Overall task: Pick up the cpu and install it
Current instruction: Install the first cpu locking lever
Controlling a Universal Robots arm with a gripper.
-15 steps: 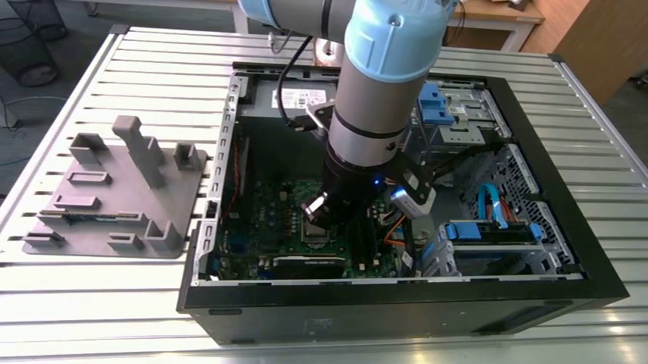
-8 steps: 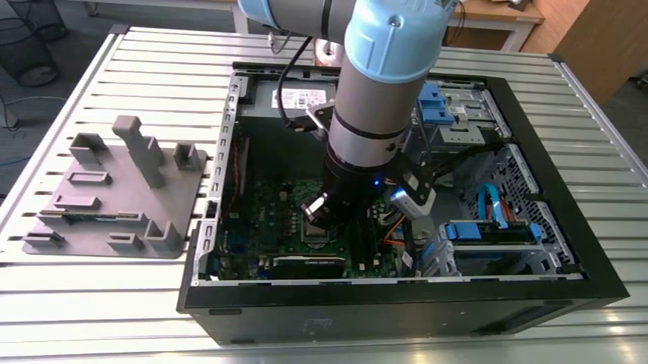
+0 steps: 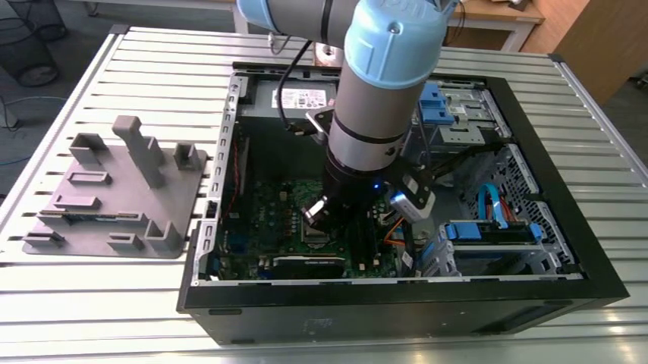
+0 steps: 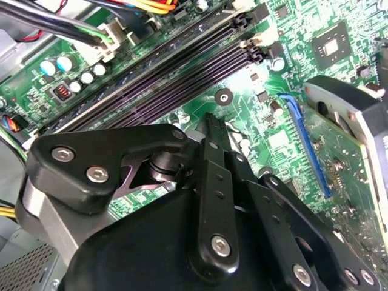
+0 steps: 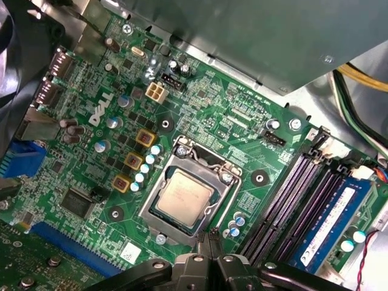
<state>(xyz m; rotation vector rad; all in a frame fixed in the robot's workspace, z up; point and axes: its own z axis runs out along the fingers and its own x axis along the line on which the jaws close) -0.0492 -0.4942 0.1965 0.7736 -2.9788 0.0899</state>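
The cpu (image 5: pixel 183 196), a small square chip with a silver-grey top, lies flat inside the metal socket frame (image 5: pixel 203 159) on the green motherboard (image 5: pixel 91 157). My gripper (image 5: pixel 210 234) hovers just beside the socket's edge, fingertips together and nothing between them. In the second wrist view the black gripper (image 4: pixel 210 124) stands over the board close to the memory slots (image 4: pixel 170 73). In the exterior view the gripper (image 3: pixel 318 218) reaches down into the open computer case (image 3: pixel 405 303), above the board's middle.
A grey plastic tray (image 3: pixel 111 197) with upright blocks lies on the slatted table at the exterior view's left. Inside the case are a power-supply box (image 3: pixel 303 95), blue drive bays (image 3: pixel 491 231), cables, a blue memory stick (image 5: pixel 330 224) and an expansion card (image 4: pixel 339 139).
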